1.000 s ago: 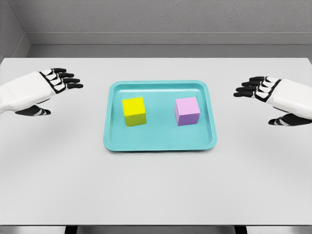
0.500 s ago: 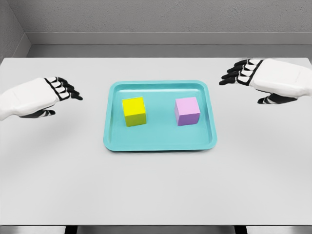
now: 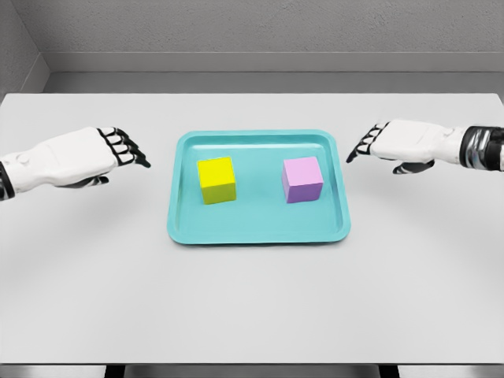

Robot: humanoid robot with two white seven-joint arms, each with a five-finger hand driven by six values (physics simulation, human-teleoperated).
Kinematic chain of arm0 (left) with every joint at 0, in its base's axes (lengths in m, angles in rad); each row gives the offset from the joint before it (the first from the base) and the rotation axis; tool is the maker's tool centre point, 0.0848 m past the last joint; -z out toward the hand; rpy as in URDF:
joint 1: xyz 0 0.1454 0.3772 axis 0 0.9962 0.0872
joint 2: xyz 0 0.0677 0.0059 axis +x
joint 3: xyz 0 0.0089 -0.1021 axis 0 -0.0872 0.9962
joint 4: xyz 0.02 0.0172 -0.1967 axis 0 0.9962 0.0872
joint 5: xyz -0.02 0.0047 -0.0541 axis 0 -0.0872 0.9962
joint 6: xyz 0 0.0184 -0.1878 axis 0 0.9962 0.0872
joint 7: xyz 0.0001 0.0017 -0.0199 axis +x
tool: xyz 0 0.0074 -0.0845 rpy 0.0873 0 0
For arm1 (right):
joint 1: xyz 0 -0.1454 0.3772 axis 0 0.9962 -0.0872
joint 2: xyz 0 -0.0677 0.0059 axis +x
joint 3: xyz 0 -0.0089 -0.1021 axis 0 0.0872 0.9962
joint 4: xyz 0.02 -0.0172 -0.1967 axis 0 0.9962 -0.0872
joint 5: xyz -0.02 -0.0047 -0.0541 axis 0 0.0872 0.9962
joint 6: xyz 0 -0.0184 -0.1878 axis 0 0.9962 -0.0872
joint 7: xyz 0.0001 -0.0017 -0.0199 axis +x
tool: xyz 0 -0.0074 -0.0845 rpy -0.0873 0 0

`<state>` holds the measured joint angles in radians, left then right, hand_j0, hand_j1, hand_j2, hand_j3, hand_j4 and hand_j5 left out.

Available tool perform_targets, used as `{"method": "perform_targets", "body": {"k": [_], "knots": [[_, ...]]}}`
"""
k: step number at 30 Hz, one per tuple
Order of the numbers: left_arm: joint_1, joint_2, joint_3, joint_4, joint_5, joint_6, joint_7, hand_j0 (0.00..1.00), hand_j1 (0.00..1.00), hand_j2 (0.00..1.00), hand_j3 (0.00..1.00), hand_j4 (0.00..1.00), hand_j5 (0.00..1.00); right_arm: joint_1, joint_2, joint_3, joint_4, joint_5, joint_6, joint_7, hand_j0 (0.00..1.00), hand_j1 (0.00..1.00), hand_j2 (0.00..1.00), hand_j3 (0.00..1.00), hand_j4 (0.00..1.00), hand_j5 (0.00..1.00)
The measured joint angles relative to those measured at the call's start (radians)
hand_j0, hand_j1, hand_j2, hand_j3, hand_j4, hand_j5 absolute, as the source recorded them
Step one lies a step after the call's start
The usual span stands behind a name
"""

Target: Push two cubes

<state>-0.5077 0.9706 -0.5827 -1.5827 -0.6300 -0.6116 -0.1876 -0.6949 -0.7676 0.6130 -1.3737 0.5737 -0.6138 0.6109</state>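
The yellow cube [image 3: 216,179] is sitting just inward of the open left hand [image 3: 94,154], and the purple cube [image 3: 302,179] is sitting inward of the open right hand [image 3: 398,143].

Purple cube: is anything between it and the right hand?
Only the teal tray's raised right rim lies between the right hand and the purple cube. No other object stands in that gap; the yellow cube sits on the cube's far side.
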Motion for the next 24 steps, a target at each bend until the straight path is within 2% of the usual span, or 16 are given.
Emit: {"method": "perform_targets", "body": {"k": [1,3,6,13,24], "knots": [[0.000,0.001,-0.010,0.002,-0.002,0.000,-0.006,0.80,0.80,0.80,0.80,0.80,0.80,0.003,0.014,0.004,0.014,0.017,0.000,0.000,0.72,0.72,0.72,0.72,0.72,0.72],[-0.008,0.002,-0.022,0.005,-0.006,0.000,-0.023,0.80,0.80,0.80,0.80,0.80,0.80,0.003,0.031,0.009,0.031,0.038,0.000,0.000,0.64,0.64,0.64,0.64,0.64,0.64],[-0.015,0.003,-0.032,0.005,-0.010,0.000,-0.064,0.80,0.80,0.80,0.80,0.80,0.80,0.002,0.043,0.012,0.043,0.054,0.000,0.000,0.60,0.60,0.60,0.60,0.60,0.60],[-0.025,0.005,-0.039,0.002,-0.011,-0.001,-0.127,0.80,0.80,0.80,0.80,0.80,0.80,-0.005,0.049,0.010,0.041,0.062,0.000,0.000,0.60,0.60,0.60,0.60,0.60,0.60],[-0.046,-0.003,-0.044,0.000,-0.011,-0.001,-0.138,0.80,0.80,0.80,0.80,0.80,0.80,-0.006,0.089,0.004,0.010,0.065,0.000,0.000,0.62,0.62,0.62,0.62,0.62,0.62]]}}
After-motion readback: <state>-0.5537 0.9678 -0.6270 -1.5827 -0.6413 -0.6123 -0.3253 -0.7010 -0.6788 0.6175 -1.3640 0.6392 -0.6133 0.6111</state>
